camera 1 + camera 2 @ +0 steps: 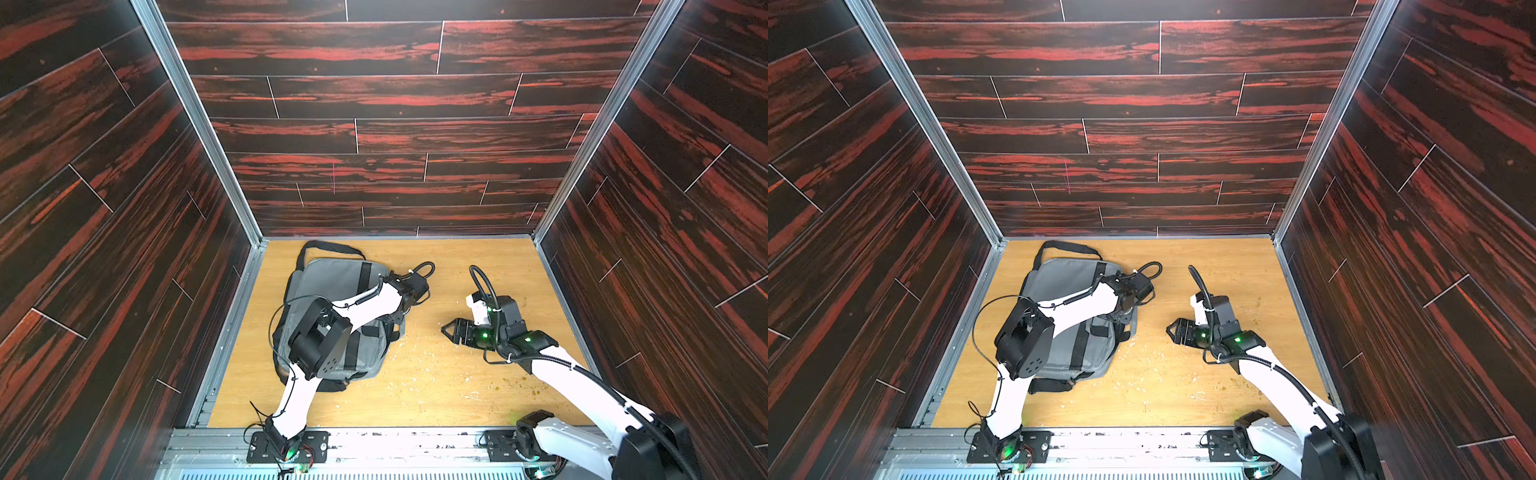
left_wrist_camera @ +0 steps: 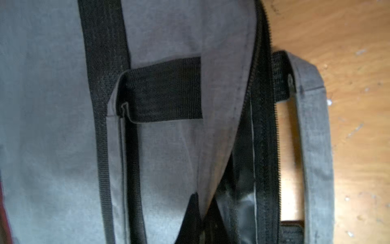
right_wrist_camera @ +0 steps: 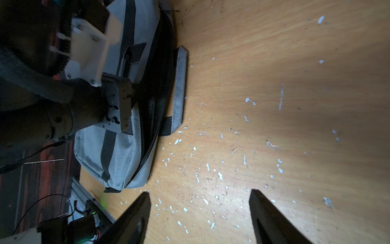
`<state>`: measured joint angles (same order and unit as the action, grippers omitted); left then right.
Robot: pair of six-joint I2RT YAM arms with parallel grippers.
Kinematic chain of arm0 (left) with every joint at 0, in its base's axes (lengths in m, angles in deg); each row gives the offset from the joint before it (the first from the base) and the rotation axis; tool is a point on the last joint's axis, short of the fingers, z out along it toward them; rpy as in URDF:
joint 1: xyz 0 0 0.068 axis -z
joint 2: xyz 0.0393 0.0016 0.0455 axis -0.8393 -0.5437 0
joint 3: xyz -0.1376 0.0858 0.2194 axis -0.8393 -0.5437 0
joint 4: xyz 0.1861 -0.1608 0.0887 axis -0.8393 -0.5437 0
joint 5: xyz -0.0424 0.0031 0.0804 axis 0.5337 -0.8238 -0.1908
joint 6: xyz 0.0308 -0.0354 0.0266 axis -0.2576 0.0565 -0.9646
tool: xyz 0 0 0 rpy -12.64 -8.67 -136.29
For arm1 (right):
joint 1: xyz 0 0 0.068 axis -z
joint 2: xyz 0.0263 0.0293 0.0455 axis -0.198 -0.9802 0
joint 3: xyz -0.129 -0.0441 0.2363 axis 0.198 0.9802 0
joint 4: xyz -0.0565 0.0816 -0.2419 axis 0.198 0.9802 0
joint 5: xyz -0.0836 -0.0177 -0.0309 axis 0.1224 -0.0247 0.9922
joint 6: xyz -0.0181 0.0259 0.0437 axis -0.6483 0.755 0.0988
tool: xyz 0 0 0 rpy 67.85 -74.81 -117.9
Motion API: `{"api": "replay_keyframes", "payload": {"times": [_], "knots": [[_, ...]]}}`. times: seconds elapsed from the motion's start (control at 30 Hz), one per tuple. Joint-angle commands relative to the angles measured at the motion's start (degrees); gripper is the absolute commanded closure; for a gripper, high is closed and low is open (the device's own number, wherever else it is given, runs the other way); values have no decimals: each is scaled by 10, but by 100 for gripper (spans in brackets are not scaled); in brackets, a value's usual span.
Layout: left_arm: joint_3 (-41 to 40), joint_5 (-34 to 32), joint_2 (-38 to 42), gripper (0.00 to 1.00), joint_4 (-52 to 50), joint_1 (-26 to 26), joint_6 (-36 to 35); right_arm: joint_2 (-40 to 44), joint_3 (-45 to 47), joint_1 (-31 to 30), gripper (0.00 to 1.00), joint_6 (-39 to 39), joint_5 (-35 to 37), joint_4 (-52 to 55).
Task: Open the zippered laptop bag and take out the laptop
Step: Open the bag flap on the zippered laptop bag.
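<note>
Bag (image 1: pixel 332 282): flat on the left side of the bench (image 1: pixel 436 386), toward the back wall in both top views. Zip (image 2: pixel 263 147) parted along the edge facing the bench's middle, with black lining (image 2: pixel 238 190) showing in the gap. Grey handle (image 2: pixel 314 137) flat on the wood just beside that edge. Strap (image 1: pixel 328 246) looped behind the bag. Left fingers (image 2: pixel 200 219) closed, seemingly pinching the top panel's fabric beside the zip, arm reaching across the bag. Right fingers (image 1: pixel 448 330) spread wide and empty, low over bare bench, well apart from the bag and pointing toward it. White flecks (image 3: pixel 219 175) scattered on the wood between.
</note>
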<state>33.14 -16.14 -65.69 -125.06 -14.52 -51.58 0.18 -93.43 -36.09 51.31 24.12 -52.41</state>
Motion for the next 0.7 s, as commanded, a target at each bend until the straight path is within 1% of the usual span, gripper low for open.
{"api": "replay_keyframes", "payload": {"times": [0.0, 0.13, 0.2, 0.27, 0.37, 0.53, 0.67], "knots": [[29, -11, 29, 100, -34, -2, -2, -16, 15, 2, 23, 26, -35, -52], [50, 1, 59, 100, -62, -2, -7, -42, 37, 2, 25, 90, -91, -150], [52, -1, 82, 100, -68, -2, -10, -63, 55, -1, 27, 146, -114, -229], [53, -2, 102, 100, -79, -3, -15, -91, 63, -8, 28, 199, -121, -298], [49, -2, 134, 100, -93, -4, -20, -143, 48, -38, 30, 253, -105, -362], [39, 3, 174, 100, -99, -9, -28, -249, -7, -93, 33, 337, -69, -465], [39, 10, 184, 100, -104, -18, -31, -329, -66, -136, 35, 373, -30, -500]]}}
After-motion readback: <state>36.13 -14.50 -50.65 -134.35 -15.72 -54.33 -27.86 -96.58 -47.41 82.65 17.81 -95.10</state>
